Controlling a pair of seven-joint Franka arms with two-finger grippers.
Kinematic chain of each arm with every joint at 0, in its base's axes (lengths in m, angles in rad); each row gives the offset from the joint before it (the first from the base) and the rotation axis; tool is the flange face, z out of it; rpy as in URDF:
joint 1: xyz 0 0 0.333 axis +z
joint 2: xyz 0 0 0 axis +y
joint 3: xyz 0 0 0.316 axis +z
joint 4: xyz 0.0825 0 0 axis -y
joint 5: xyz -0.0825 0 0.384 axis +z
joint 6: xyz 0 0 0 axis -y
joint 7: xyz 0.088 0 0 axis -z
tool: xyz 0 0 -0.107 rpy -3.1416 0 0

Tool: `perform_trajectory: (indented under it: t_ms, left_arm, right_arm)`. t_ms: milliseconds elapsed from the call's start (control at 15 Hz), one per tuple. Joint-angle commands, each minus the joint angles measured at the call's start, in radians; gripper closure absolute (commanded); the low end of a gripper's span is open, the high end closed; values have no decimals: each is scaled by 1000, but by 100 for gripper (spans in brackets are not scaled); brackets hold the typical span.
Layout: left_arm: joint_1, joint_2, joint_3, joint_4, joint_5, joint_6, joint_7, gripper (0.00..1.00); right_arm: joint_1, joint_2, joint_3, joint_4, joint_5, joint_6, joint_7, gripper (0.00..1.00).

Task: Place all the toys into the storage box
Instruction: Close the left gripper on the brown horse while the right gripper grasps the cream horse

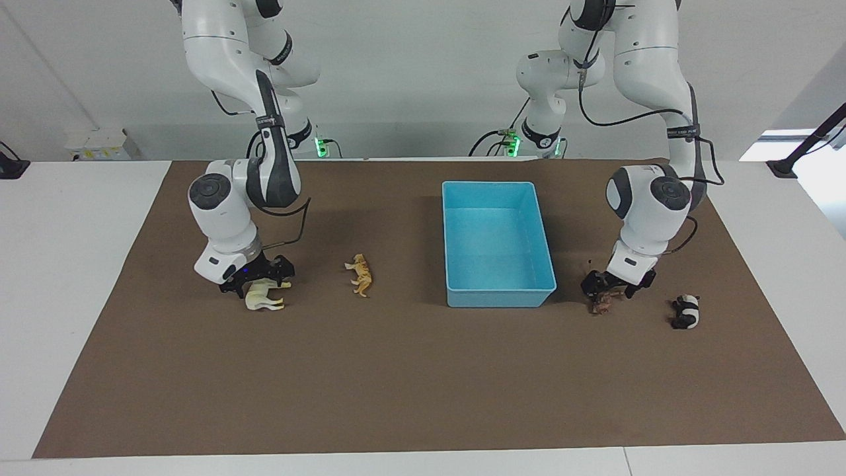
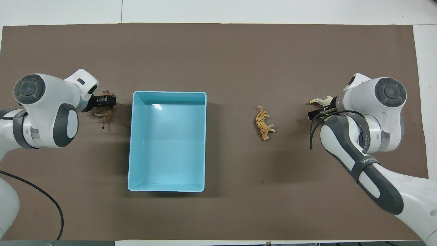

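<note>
Your right gripper was down on the white horse, your left gripper on the brown toy beside the empty blue box; I couldn't tell either grip.

Left claw lowered, right claw lowered, wrists bent down

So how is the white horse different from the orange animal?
The white horse is cream-white and bigger; the orange animal is tan-orange with dark stripes and smaller. The right gripper is down at the white horse, while nothing is at the orange animal. The orange animal lies closer to the blue storage box than the white horse does. Both lie on the brown mat, outside the box.
</note>
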Motion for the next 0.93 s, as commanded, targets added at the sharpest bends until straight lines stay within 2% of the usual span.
perform_trajectory:
  t_ms: [0, 200, 467, 533, 733, 867]
  left_arm:
    - [-22, -14, 10, -37, 13, 17, -10, 0]
    - [-22, -16, 10, -41, 13, 12, -12, 2]
    - [-22, -16, 10, -29, 11, -7, -44, 62]
    - [-21, -14, 10, -17, 10, -23, -44, 70]
    - [-21, -3, 9, 67, 2, -110, -47, 70]
    - [-21, -6, 10, 152, -56, -208, -50, 70]
  right_arm:
    - [1, 4, 2, -14, 11, 20, -36, 0]
    - [-1, 6, 2, -14, 3, 32, -135, 0]
    - [-12, 13, 0, -1, 0, 46, -174, 0]
    - [-12, 15, 0, 0, -3, 48, -176, 0]
    - [-15, 31, 0, 55, 2, 46, -162, 0]
    - [-19, 36, 0, 60, 12, 48, -101, 0]
